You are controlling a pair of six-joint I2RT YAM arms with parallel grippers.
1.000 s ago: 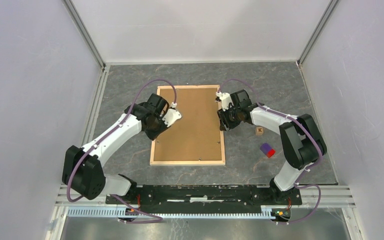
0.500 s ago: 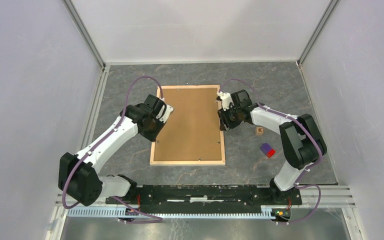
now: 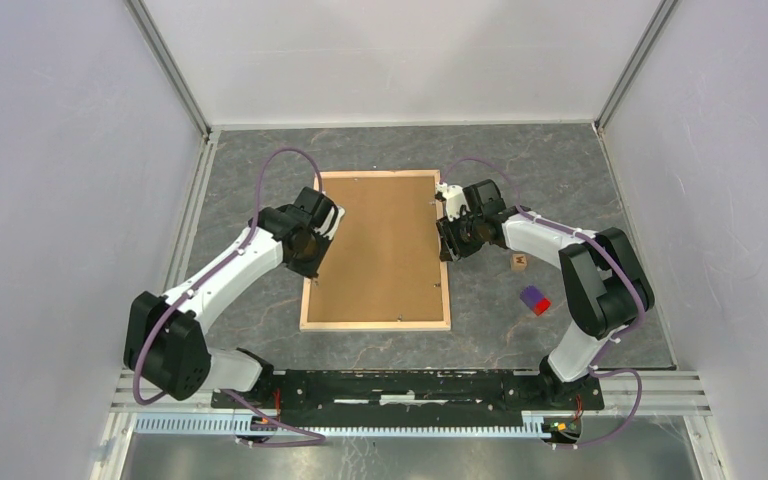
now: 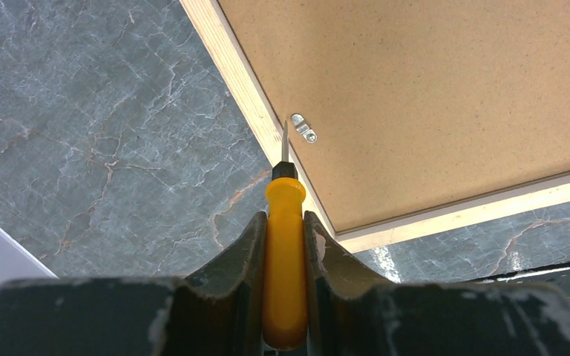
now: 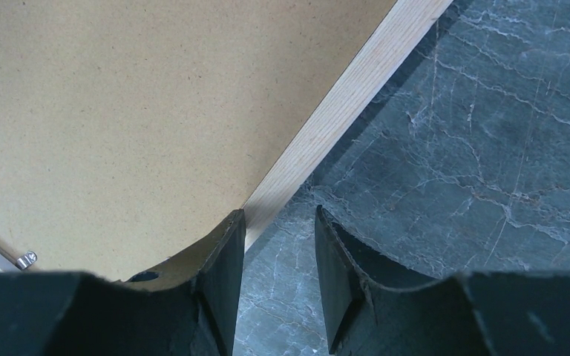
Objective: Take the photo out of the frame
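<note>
Altogether: one frame (image 3: pixel 375 325), one screwdriver (image 4: pixel 285 259), two blocks (image 3: pixel 519 262) (image 3: pixel 534 300), left tool (image 4: pixel 285 221), right tool (image 5: pixel 280 222).

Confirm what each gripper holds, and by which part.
The left gripper clamps a yellow-handled screwdriver by its handle; the right gripper, open at the frame edge, holds nothing.

Noted grey marble-pattern tabletop (image 3: pixel 560 170), enclosed by plain white walls (image 3: pixel 400 60) with aluminium corner posts (image 3: pixel 168 65). Logged on the right half: small wooden cube (image 3: pixel 519 262), dark mark on its top face, flat on the surface. Nearer the front edge and slightly further right, clearly apart from the cube: purple-and-red block (image 3: pixel 534 300), red end facing right. Seen in left wrist view: yellow-handled screwdriver (image 4: pixel 285 245), black collar, flat metal blade pointing away from the lens.
</note>
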